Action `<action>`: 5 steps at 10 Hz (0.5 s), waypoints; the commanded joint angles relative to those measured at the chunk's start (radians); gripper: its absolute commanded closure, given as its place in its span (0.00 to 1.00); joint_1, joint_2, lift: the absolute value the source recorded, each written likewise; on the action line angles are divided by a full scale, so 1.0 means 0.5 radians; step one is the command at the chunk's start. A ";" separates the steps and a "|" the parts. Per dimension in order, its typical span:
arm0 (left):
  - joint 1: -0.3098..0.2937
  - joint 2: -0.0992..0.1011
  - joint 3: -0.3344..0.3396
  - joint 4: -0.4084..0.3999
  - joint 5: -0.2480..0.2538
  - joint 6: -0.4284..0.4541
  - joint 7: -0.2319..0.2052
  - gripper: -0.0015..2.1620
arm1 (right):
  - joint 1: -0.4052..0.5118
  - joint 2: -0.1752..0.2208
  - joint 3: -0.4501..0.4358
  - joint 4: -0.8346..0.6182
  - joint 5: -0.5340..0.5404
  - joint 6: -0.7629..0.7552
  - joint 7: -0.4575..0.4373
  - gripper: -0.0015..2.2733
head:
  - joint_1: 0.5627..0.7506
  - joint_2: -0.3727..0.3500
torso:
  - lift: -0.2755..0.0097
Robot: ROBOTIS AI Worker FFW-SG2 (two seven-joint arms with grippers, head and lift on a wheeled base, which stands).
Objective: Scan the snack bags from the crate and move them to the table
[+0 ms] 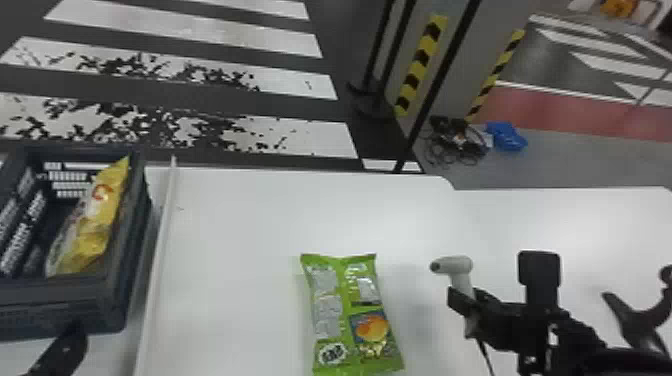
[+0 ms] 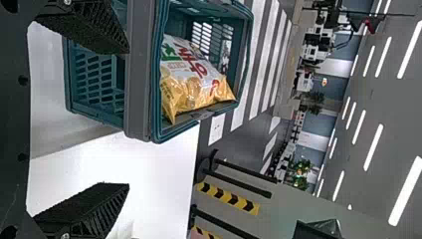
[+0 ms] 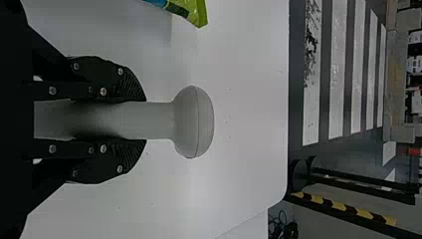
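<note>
The left end effector [image 2: 128, 118] gaped — likely needing careful centring over the yellow bag [image 2: 191, 84] — while the right end effector [image 3: 144, 120] clamped the scanner [image 3: 194, 122].

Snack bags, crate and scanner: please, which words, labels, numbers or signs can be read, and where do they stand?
Green snack bag: label print, too small and blurred to read.
Yellow snack bag: large red letters, no whole word readable.
Crate: no readable text.
Scanner: no print visible.
</note>
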 commanded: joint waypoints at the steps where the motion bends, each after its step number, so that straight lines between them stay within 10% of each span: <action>1: -0.002 0.009 -0.014 0.015 0.000 -0.010 -0.001 0.02 | 0.069 0.076 -0.012 -0.269 -0.026 0.270 -0.056 0.99 | 0.70 0.11 | 0.63; 5: -0.017 0.022 -0.014 0.051 0.000 -0.041 -0.004 0.02 | 0.257 0.232 0.102 -0.702 -0.047 0.558 -0.216 0.99 | 0.70 0.18 | 0.63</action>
